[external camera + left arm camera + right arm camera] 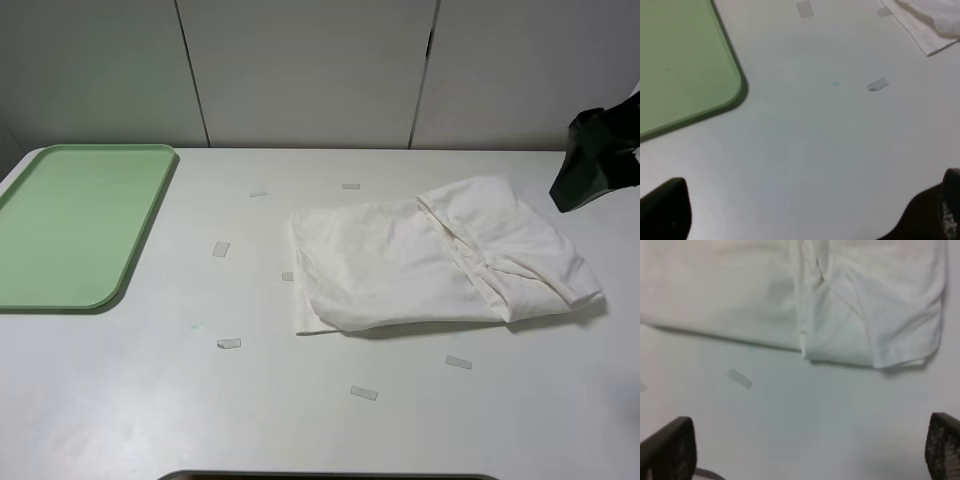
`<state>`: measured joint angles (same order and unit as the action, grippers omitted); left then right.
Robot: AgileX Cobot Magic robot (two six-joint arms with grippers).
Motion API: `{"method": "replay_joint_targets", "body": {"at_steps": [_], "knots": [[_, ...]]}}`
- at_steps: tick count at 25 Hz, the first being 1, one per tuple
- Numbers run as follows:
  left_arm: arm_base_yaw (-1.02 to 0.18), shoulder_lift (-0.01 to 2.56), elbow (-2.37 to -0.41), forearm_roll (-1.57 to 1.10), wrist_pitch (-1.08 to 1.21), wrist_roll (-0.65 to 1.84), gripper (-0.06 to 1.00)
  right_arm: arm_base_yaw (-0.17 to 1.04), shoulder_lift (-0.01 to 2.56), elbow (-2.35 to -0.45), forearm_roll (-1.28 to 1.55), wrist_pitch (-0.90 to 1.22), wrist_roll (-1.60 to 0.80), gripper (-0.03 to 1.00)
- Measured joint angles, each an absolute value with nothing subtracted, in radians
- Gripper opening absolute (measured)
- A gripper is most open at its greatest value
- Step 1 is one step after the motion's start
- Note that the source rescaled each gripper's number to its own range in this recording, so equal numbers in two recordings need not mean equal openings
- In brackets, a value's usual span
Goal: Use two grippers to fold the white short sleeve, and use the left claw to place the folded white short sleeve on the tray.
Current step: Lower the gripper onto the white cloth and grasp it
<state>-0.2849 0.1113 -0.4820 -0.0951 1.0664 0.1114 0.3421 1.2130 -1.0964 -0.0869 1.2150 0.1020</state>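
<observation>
The white short sleeve [440,262] lies folded and wrinkled on the white table, right of the middle. It also shows in the right wrist view [840,300], and one corner shows in the left wrist view [930,25]. The pale green tray [75,225] lies flat at the far left, with its rounded corner in the left wrist view [685,70]. My left gripper [805,215] is open and empty above the bare front of the table, nearer the front than tray and shirt. My right gripper [805,450] is open and empty, off the shirt's near edge. Part of the right arm [595,160] shows at the right edge.
Several small pale tape strips lie around the shirt, such as one [221,249] left of it, one [229,343] nearer the front and one [364,393] in front. White cabinet panels [310,70] stand behind the table. A dark edge [330,476] runs along the front.
</observation>
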Motion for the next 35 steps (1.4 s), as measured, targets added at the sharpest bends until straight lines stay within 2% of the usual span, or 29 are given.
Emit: {"method": "replay_joint_targets", "body": {"at_steps": [11,20,30,35], "knots": [[-0.285,0.111,-0.482,-0.095,1.066,0.111,0.98,0.352,0.949,-1.086,-0.077,1.219,0.126,1.00],[-0.285,0.111,-0.482,-0.095,1.066,0.111,0.98,0.352,0.730,-0.833,-0.077,1.221,0.126,1.00],[-0.285,0.111,-0.482,-0.095,1.066,0.111,0.98,0.352,0.621,-0.744,-0.107,1.224,0.126,1.00],[-0.285,0.111,-0.482,-0.095,1.066,0.111,0.98,0.259,0.569,-0.698,-0.106,1.194,0.126,1.00]]}}
